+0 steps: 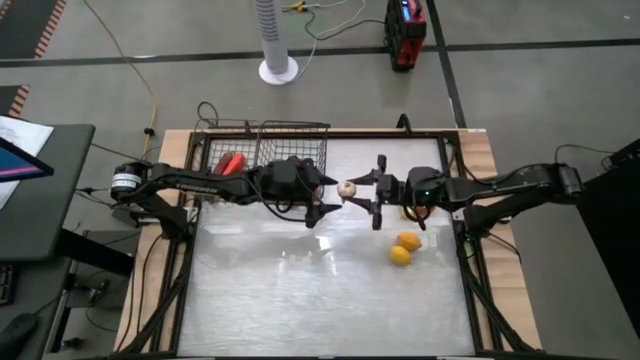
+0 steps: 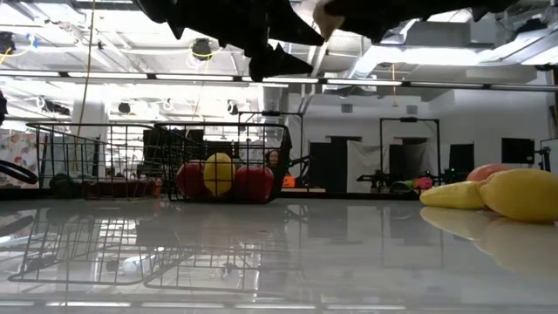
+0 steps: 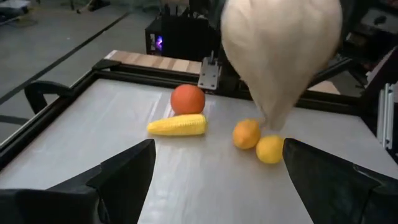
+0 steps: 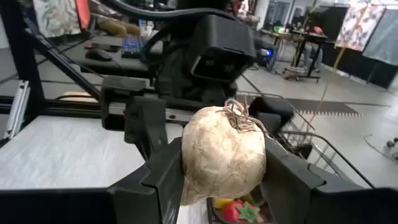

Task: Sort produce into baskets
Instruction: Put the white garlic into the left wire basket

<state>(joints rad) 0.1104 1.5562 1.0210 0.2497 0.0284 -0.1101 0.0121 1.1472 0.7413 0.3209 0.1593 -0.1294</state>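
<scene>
My right gripper [image 1: 352, 189] is shut on a cream-white bulb [image 1: 346, 188], high above the middle of the table. My left gripper [image 1: 324, 197] is open and faces it from the left. Its fingers [image 3: 124, 174] stand wide on either side of the bulb [image 3: 280, 56] and touch nothing. The two black wire baskets [image 1: 265, 150] stand at the far left, the deeper one [image 2: 231, 161] with red and yellow round produce. An orange [image 1: 408, 241] and a lemon [image 1: 400, 256] lie on the table at the right. A corn cob [image 3: 177, 126] and an orange-red fruit [image 3: 188, 99] show in the left wrist view. My right gripper pinches the bulb's two opposite sides [image 4: 189, 168] between its two fingers [image 4: 163, 180]. The fingers come level from the table's right side. The bulb is lifted clear of the table, its dried tuft [image 4: 239, 115] on top.
The shallower basket [image 1: 228, 160] holds red and green pieces. The table's black frame [image 1: 462, 250] runs along the edges. The white tabletop [image 1: 320, 290] lies bare toward the near edge. A white fan stand [image 1: 278, 70] is on the floor beyond the table.
</scene>
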